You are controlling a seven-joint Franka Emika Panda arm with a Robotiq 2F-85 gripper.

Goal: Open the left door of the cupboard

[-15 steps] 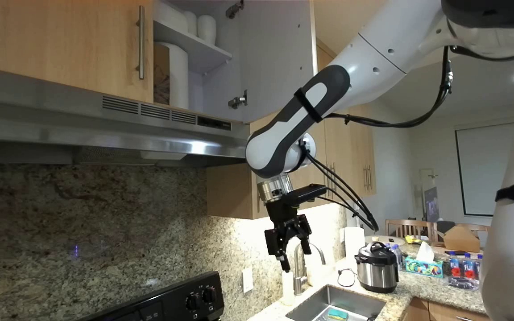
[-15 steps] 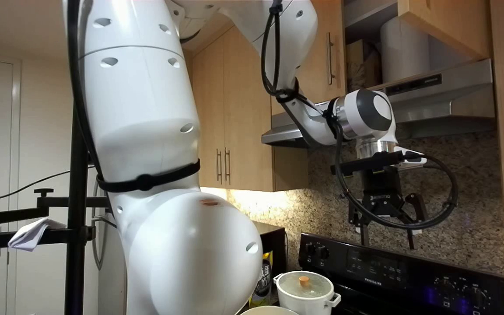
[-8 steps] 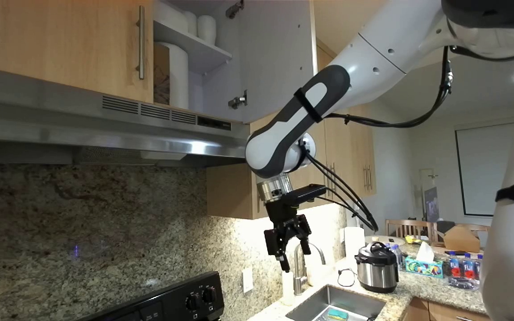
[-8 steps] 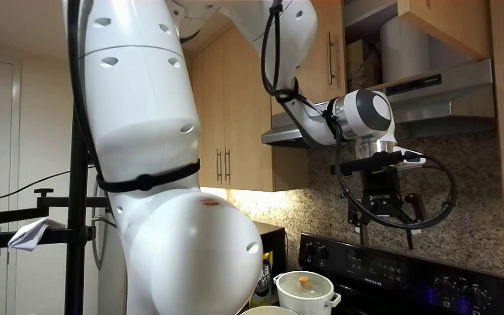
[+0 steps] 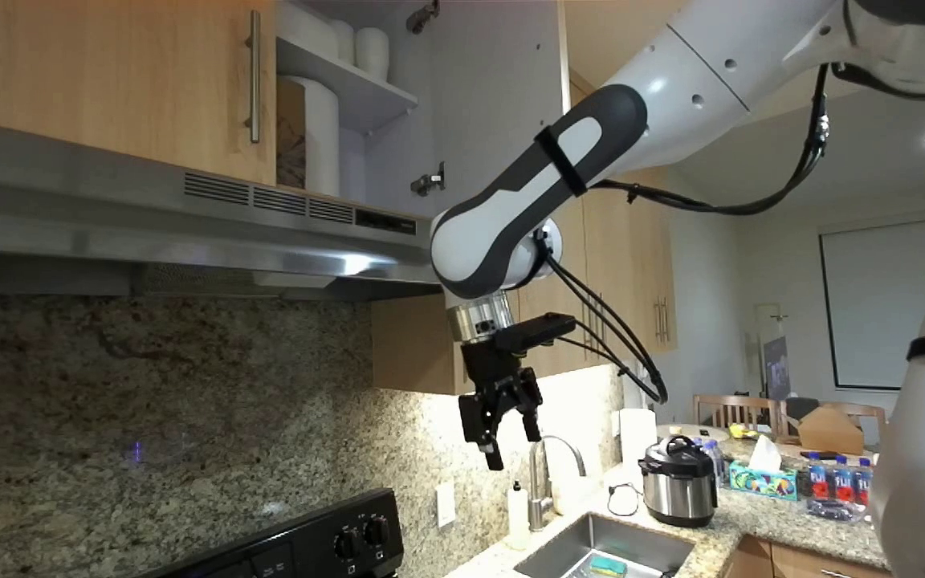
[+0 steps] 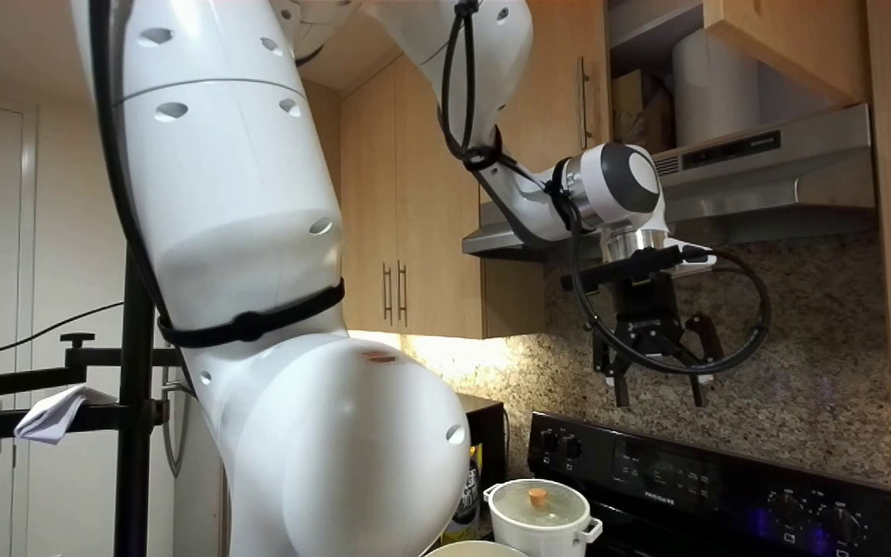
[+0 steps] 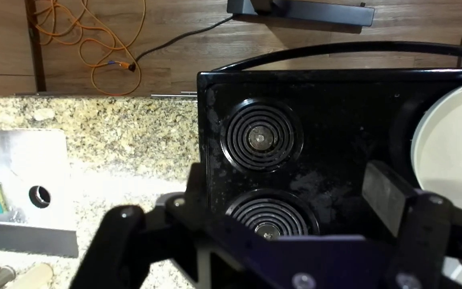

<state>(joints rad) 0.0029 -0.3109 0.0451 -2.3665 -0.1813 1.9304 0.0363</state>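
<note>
The left door (image 5: 109,76) is a flat honey-wood panel with a vertical metal bar handle (image 5: 254,76). It is shut; in an exterior view my arm partly covers it (image 6: 550,100). The cupboard (image 5: 400,148) stands open on its other side, showing a pale interior with a shelf and white items. Its other door (image 5: 495,88) is swung wide open, pale grey inside. My gripper (image 5: 514,448) is open and empty, pointing down, below the hood and well away from the handle. It also shows in an exterior view (image 6: 660,398) and in the wrist view (image 7: 289,188).
The steel range hood (image 5: 270,229) runs directly under the cupboard. Below is the black stove (image 7: 335,120) with a pale pan (image 7: 455,148) and a lidded white pot (image 6: 538,526). Taller wood cabinets (image 6: 434,193) hang beside. The sink (image 5: 583,554) is beside the stove.
The arm and gripper have moved upward and shifted left in both exterior views during the last half second. The gripper stays open. The cupboard doors have not moved.
</note>
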